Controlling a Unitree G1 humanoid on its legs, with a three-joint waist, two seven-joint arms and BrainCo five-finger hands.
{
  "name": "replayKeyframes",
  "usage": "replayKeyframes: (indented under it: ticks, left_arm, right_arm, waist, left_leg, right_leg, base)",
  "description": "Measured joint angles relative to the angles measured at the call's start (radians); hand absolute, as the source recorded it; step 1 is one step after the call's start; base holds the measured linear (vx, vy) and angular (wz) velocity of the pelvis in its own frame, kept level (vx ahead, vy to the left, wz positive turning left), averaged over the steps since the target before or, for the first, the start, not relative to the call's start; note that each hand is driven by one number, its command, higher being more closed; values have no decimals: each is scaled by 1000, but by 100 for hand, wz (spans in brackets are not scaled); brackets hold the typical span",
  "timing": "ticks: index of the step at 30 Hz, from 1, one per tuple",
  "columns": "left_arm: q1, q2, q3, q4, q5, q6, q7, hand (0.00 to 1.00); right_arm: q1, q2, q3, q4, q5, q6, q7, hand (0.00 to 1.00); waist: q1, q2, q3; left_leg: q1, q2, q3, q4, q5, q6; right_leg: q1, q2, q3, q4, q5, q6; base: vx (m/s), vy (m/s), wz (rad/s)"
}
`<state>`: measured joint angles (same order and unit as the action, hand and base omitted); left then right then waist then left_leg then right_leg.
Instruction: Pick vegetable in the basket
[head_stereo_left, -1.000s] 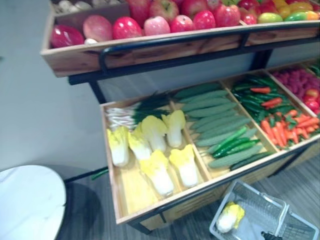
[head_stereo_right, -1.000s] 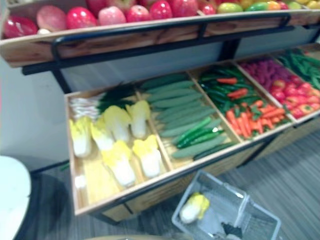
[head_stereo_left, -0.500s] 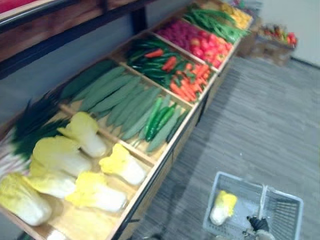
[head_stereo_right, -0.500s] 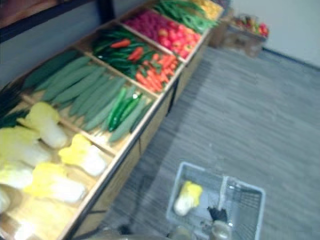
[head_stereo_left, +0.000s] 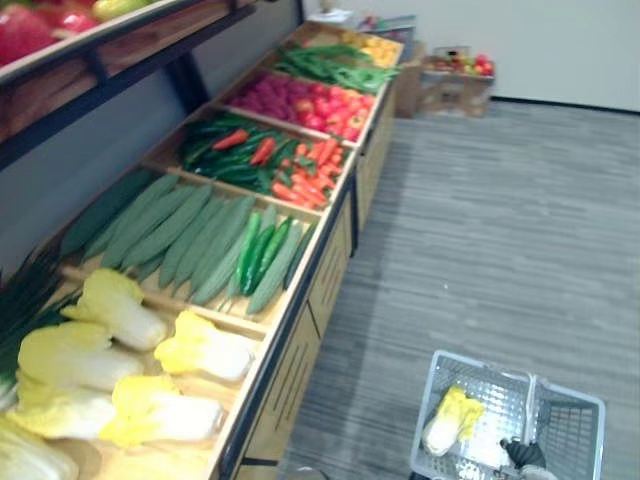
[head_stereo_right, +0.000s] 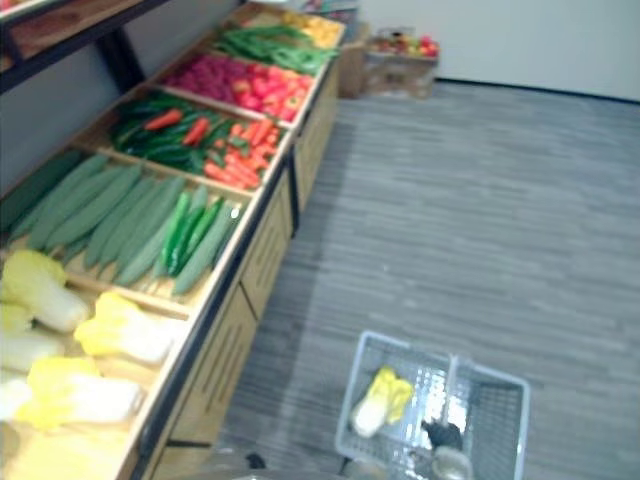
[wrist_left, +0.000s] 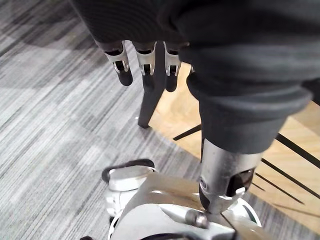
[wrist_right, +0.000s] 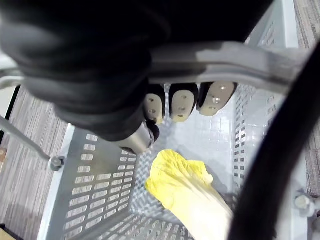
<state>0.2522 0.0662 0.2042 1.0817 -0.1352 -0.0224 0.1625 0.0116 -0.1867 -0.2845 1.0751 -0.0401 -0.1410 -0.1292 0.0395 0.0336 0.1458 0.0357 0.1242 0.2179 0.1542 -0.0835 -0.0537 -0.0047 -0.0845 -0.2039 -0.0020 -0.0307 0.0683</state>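
Cabbage (head_stereo_left: 449, 420) is already sitting in the grey mesh basket (head_stereo_left: 572, 438), one yellow-and-white head of it. It's laid in the left half, close against the left wall. Its leafy yellow end is pointed at the far edge and its white stem end at the near edge.

The basket is seen over the grey striped floor (head_stereo_left: 500, 220), just off the near end of the wooden display stand (head_stereo_left: 300, 330). Whether it's actually resting on the floor can't be made out.

The right hand (wrist_right: 115, 85) is wrapped round the grey handle (wrist_right: 225, 57) that crosses the basket's middle. Its fingers (wrist_right: 181, 104) are curled tight under the bar and the thumb is tucked in beside them, so that one's fully closed on the handle.

The left hand (wrist_left: 145, 30) is hung down near the stand's dark leg. Its fingers (wrist_left: 122, 67) are loose and nearly straight, and nothing is held in them.

On the stand, things are sorted by compartment:
- more cabbages (head_stereo_left: 205, 350) in the nearest one
- long green cucumbers (head_stereo_left: 190, 235) next
- green peppers (head_stereo_left: 225, 155) mixed with carrots (head_stereo_left: 305, 175)
- red produce (head_stereo_left: 310, 100) after that, too small to be identified
- green beans (head_stereo_left: 325, 65) towards the far end
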Motion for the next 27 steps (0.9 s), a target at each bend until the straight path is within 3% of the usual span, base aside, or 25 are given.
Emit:
replayKeyframes:
  ticks: [2,6,7,12,21,23,27]
  left_arm:
    - [-1,-8,-4,0,1,-10,-13,0]
    - [-13,12,-23,8,38,-12,-47,0]
    - [-13,15,-40,22,55,-13,-39,0]
    - [-40,22,-90,37,70,-13,-15,0]
    - [-101,40,-120,31,70,-45,-16,0]
    - [-101,47,-120,22,68,-44,-16,0]
    - [-89,55,-120,23,63,-41,-13,0]
  right_arm:
    - [-11,-16,20,1,0,4,8,100]
    - [-4,17,39,1,6,5,5,100]
    - [6,19,38,-1,15,3,1,100]
    - [44,13,31,0,22,-15,-38,100]
    - [47,30,25,-1,19,-62,-39,100]
    - [38,40,20,0,20,-63,-38,100]
    - [43,56,8,2,21,-45,-42,100]
  waist:
    - [-1,29,-13]
    - [-2,3,-10]
    - [-12,11,-18]
    - [-21,18,-38]
    - [-36,-7,-27]
    - [-38,-13,-22]
    - [-32,-26,-19]
  left_leg:
    - [19,-5,-104,-71,-52,-25]
    - [37,-29,-44,-65,-108,-16]
    - [44,-30,-36,-61,-119,-18]
    - [60,-33,-42,-52,-122,-18]
    - [115,-38,5,-40,-138,-5]
    - [113,-30,21,-34,-167,8]
    - [120,-23,26,-26,-180,3]
  right_leg:
    - [-36,37,68,-41,47,0]
    - [-28,35,139,-113,139,1]
    - [-25,34,145,-113,144,2]
    - [-28,46,164,-107,149,-1]
    - [-83,57,173,42,97,-8]
    - [-88,42,136,34,76,-14]
    - [-39,24,31,-20,93,0]
  base:
    - [-6,54,-124]
    - [-32,60,-96]
    - [72,51,-31]
    - [118,44,-11]
    - [20,8,-35]
    - [-62,19,-14]
    - [-43,2,-2]
